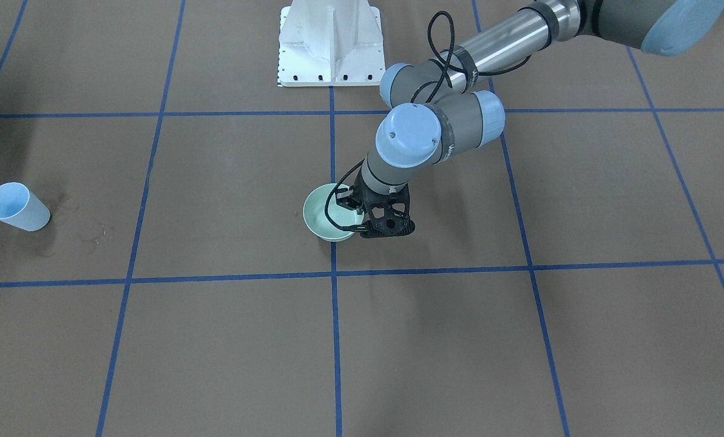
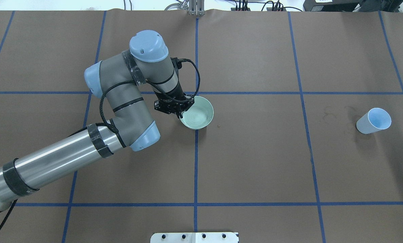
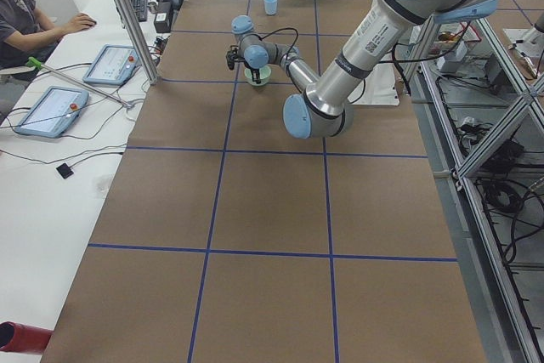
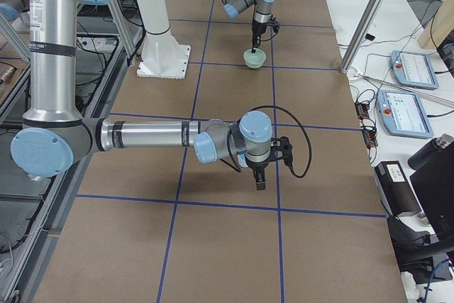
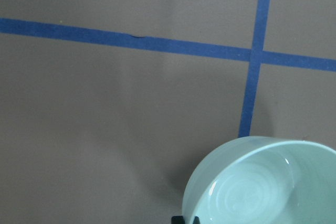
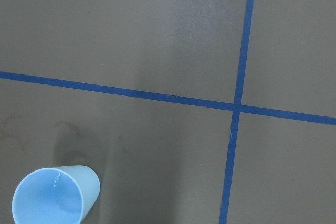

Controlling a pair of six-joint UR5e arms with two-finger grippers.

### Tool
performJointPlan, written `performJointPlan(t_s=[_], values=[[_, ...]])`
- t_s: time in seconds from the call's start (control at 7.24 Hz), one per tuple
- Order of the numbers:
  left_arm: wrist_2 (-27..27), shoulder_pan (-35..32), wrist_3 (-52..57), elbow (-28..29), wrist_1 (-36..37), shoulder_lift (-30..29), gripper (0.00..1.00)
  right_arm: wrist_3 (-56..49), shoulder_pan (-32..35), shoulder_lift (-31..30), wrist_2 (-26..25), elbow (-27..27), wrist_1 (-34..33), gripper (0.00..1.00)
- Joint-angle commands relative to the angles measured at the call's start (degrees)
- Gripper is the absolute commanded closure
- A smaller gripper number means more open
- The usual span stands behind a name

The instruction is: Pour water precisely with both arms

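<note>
Overhead and front-facing cameras look down from opposite sides, both sharing the bowl (image 2: 208,114); wrist cameras hover close.

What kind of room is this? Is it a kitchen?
Probably a robot lab, not a kitchen. A big robot arm works over a table taped into blue squares, and control screens sit beside it.

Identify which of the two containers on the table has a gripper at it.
The pale green bowl near the table's middle: the left gripper sits at its rim. The light blue cup stands far off.
</note>
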Motion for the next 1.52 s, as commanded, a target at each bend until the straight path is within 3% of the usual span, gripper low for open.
performJointPlan(t_s=[0.0, 0.41, 1.1, 1.38], values=[[0.00, -0.04, 0.00, 1.14, -0.08, -0.58, 1.00, -0.09, -0.05, 0.00, 0.00, 0.00, 0.00, 0.00], [0.00, 0.39, 0.00, 1.23, -0.17, -0.59, 1.00, -0.18, -0.05, 0.00, 0.00, 0.17, 0.00, 0.00], [0.00, 0.57, 0.00, 1.67, -0.17, -0.59, 0.88, -0.18, -0.05, 0.00, 0.00, 0.26, 0.00, 0.00], [0.00, 0.66, 0.09, 2.11, -1.21, -0.59, 0.75, -0.18, -0.05, 0.00, 0.00, 0.26, 0.00, 0.00]])
